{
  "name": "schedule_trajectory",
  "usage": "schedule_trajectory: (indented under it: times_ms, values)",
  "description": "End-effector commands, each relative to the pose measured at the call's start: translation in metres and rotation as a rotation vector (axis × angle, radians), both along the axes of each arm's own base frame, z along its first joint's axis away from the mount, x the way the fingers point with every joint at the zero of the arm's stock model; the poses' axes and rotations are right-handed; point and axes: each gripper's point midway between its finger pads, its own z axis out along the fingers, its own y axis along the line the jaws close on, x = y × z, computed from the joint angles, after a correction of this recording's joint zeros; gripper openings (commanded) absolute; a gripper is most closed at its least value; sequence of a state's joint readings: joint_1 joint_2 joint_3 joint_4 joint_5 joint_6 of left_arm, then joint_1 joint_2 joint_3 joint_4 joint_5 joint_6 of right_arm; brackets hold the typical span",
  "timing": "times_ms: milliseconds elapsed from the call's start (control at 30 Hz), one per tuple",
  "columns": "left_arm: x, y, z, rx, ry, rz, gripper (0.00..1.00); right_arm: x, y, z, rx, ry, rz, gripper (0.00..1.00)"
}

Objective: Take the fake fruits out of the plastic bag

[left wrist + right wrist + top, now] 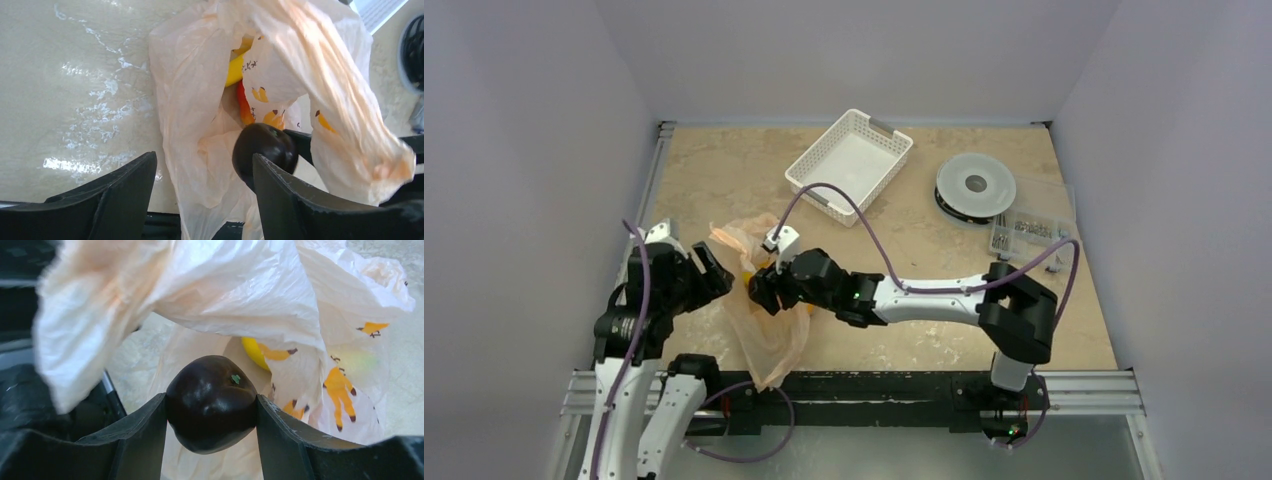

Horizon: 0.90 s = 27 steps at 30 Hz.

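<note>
One fruit, the dark maroon fruit, is pinched between the fingers of the right gripper at the mouth of the plastic bag. Draw it out slowly, clear of the drooping film, so the thin, crinkly plastic does not drag along. The left gripper stands spread beside the bag, seemingly gripping nothing. The maroon piece is glossy, hard and round. The yellow fruit and the red-orange fruit lie inside the bag, on the marbled desk.

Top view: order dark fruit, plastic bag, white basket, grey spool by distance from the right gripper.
1. dark fruit, held by the right gripper
2. plastic bag, against it
3. white basket, far centre
4. grey spool, far right
</note>
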<state>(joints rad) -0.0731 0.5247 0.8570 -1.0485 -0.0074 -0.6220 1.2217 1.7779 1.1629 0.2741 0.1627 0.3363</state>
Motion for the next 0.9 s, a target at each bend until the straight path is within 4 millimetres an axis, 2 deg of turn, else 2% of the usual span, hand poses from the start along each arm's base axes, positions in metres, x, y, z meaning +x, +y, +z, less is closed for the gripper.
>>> schedule_trajectory:
  times_ms: [0,100,200,333,400,467,567,667,767,867]
  values:
    - [0.029,-0.014,0.012,0.083,-0.04,-0.218,0.71,-0.016,-0.024,0.009,-0.003,0.05,0.033,0.05]
    - [0.041,-0.015,0.005,0.109,-0.007,-0.261,0.72,-0.022,-0.038,0.016,-0.032,0.051,0.044,0.03]
    - [0.049,-0.012,-0.002,0.16,-0.011,-0.295,0.72,-0.017,-0.063,0.028,-0.049,0.01,-0.019,0.04]
    - [0.052,0.003,-0.007,0.242,-0.028,-0.258,0.72,0.011,-0.097,0.028,-0.138,-0.071,-0.172,0.04]
    - [0.051,-0.001,-0.004,0.228,-0.051,-0.275,0.72,0.03,-0.116,0.025,-0.186,-0.079,-0.264,0.03]
    - [0.052,-0.008,-0.005,0.203,-0.076,-0.3,0.72,0.056,-0.132,0.026,-0.18,-0.071,-0.339,0.04]
    - [0.052,-0.008,-0.006,0.204,-0.071,-0.303,0.72,0.11,-0.155,0.032,-0.113,-0.033,-0.472,0.05]
    - [0.052,-0.007,-0.008,0.208,-0.052,-0.306,0.72,0.155,-0.159,0.043,-0.076,-0.027,-0.539,0.05]
    - [0.052,-0.013,-0.009,0.192,-0.044,-0.337,0.72,0.202,-0.154,0.06,-0.067,-0.071,-0.592,0.07]
    - [0.053,-0.012,-0.011,0.194,-0.037,-0.334,0.73,0.245,-0.154,0.058,-0.126,-0.087,-0.646,0.08]
